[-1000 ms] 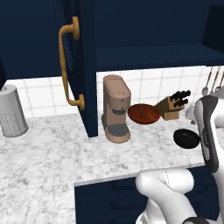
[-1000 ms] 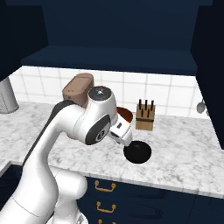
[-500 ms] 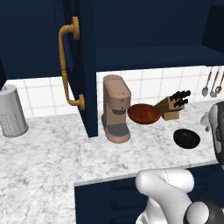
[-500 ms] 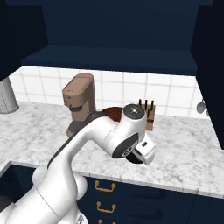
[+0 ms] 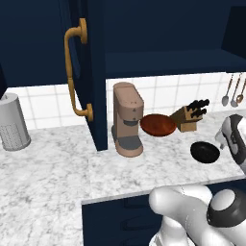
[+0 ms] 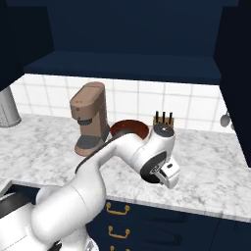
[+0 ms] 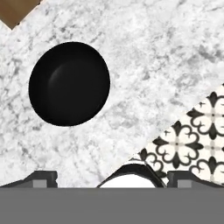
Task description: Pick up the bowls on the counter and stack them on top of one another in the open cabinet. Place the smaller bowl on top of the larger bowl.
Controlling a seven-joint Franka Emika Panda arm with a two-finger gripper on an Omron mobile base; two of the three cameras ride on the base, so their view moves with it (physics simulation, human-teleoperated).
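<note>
Jaws [image 7: 112, 177] wide open, nothing between them, hanging above the worktop [image 7: 144, 57] near its front edge. Hand view: small black bowl [image 7: 69, 89] at about 10 o'clock from the jaws, apart from the tips, upright on the marble. Patterned floor tiles [image 7: 194, 135] at 3 o'clock past the worktop edge.

Left base view: black bowl [image 5: 205, 152] on the worktop [image 5: 57, 178], reddish-brown bowl [image 5: 157, 125] at 10 o'clock from it, near but apart. Reddish-brown bowl sits just beside the coffee machine [image 5: 128, 118], at its 3 o'clock, knife block [image 5: 190, 115] at the bowl's 3 o'clock. Open cabinet [image 5: 163, 33] above, its door with a brass handle [image 5: 74, 72] standing out at 9 o'clock of the coffee machine. Grey canister [image 5: 13, 122] far at 9 o'clock.

Right base view: arm's wrist covers most of the black bowl; reddish-brown bowl [image 6: 128, 130] behind it, between coffee machine [image 6: 90, 117] and knife block [image 6: 163, 119].
</note>
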